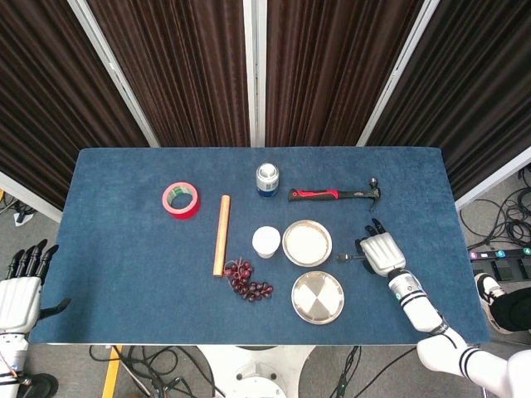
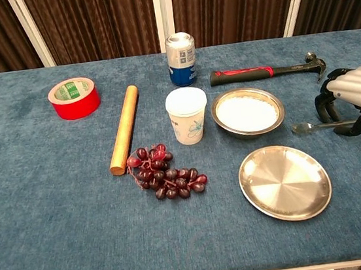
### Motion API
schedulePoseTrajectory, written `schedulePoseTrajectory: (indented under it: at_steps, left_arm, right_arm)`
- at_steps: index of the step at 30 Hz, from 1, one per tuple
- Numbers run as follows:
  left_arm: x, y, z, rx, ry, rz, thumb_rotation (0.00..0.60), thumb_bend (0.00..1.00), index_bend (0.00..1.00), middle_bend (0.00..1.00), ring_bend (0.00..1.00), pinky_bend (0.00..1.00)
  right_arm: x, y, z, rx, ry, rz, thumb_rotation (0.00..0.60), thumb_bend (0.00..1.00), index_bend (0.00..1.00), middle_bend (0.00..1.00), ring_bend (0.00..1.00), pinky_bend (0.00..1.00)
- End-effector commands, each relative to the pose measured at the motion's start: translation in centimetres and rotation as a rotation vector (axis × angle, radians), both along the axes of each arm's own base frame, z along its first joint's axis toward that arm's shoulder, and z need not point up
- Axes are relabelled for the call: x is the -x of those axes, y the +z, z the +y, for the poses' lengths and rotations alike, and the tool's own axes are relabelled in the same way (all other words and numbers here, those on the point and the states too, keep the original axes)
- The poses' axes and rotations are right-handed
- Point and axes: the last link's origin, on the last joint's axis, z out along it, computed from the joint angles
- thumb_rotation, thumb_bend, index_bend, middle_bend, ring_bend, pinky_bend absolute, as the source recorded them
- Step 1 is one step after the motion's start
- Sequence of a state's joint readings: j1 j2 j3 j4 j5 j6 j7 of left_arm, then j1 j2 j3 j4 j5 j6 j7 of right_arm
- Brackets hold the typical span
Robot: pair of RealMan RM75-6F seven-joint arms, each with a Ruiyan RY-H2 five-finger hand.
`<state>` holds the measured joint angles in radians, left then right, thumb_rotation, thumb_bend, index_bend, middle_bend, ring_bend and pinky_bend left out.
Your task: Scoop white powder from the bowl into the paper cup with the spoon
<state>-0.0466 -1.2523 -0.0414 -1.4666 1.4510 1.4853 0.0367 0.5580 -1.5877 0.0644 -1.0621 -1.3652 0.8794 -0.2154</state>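
1. At the right side of the blue desk (image 2: 58, 209), the step in hand looks like picking up the spoon (image 2: 311, 127); no powder has been scooped yet, judging by the full bowl and the spoon lying flat on the cloth.
2. That spoon lies with its bowl end pointing toward the powder bowl (image 2: 247, 112) and its handle running under the right robot hand (image 2: 354, 97).
3. Seen from the chest camera, the right robot hand arches over the handle, dark fingers curled down on the far side and the thumb low on the near side. Whether the fingers have actually closed on the handle I cannot tell from either view.
4. From the head view, the right robot hand (image 1: 379, 251) sits just right of the steel bowl, palm down, forearm running back toward the desk's near right edge.
5. The left robot hand (image 1: 23, 286) rests off the desk at the near left, fingers straight and apart, holding nothing.
6. The paper cup (image 2: 187, 115) stands upright just left of the powder bowl, close beside it; an empty steel plate (image 2: 285, 182) lies nearer the robot.
7. The next move, as I judge it, calls for a firm pinch on the thin handle, a lift without twisting, then a short sweep left into the powder.
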Motion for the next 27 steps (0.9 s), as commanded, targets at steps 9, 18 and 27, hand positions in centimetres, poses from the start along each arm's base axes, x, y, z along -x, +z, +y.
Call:
schedulePoseTrajectory:
  at_steps: [9,18,27]
  left_arm:
    - [0.0,0.0,0.1,0.0,0.003,0.0,0.6,0.1,0.14,0.1,0.05,0.04]
    - [-0.1,0.0,0.1,-0.002,0.002,0.0,0.6,0.1,0.14,0.1,0.05,0.04]
    - [-0.1,0.1,0.0,-0.006,-0.004,-0.001,0.6,0.1,0.14,0.1,0.05,0.04]
  right_arm:
    - [0.1,-0.2,-0.2,-0.003,-0.009,-0.001,0.6,0.27,0.53,0.54,0.18,0.02]
    - [0.0,0.3,-0.2,0.008,-0.003,-0.006,0.6,0.3,0.57,0.58,0.21,0.02]
    - [-1.0,3.1,-0.4,-0.007,0.061,0.062,0.6,0.31,0.6,0.61,0.23,0.02]
